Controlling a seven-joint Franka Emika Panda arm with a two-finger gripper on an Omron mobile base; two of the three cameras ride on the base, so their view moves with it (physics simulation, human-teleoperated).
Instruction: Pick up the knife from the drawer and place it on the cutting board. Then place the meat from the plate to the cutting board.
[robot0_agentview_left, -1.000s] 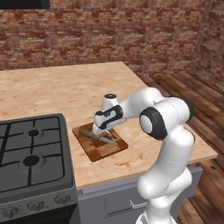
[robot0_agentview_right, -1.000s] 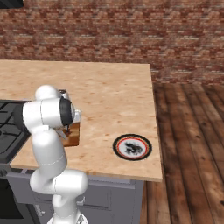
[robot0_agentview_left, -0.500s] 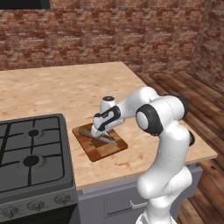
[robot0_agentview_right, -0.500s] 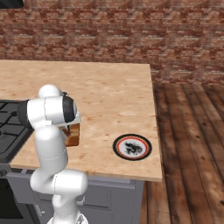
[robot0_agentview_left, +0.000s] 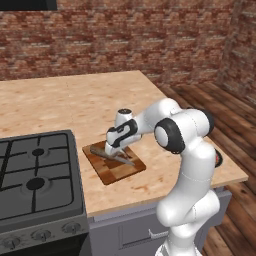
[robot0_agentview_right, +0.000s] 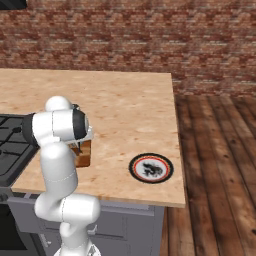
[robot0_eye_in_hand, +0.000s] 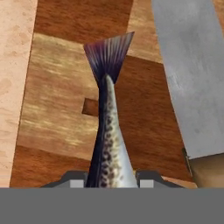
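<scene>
Hand view shows my gripper (robot0_eye_in_hand: 111, 180) pinching the meat (robot0_eye_in_hand: 108, 144), a fish, tail pointing away from my fingertips, low over the cutting board (robot0_eye_in_hand: 57, 105). Beside it on the board lies the knife (robot0_eye_in_hand: 192, 83), so I hold the fish clear of the blade.

Knife (robot0_eye_in_hand: 188, 74) and meat (robot0_eye_in_hand: 109, 144) on cutting board (robot0_eye_in_hand: 52, 100)

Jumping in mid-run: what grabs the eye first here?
The gripper is low over the checkered cutting board, shut on a speckled fish, the meat, whose fanned tail points away in the hand view. The knife lies on the board beside it. The red-ringed plate sits near the counter's right edge.
</scene>
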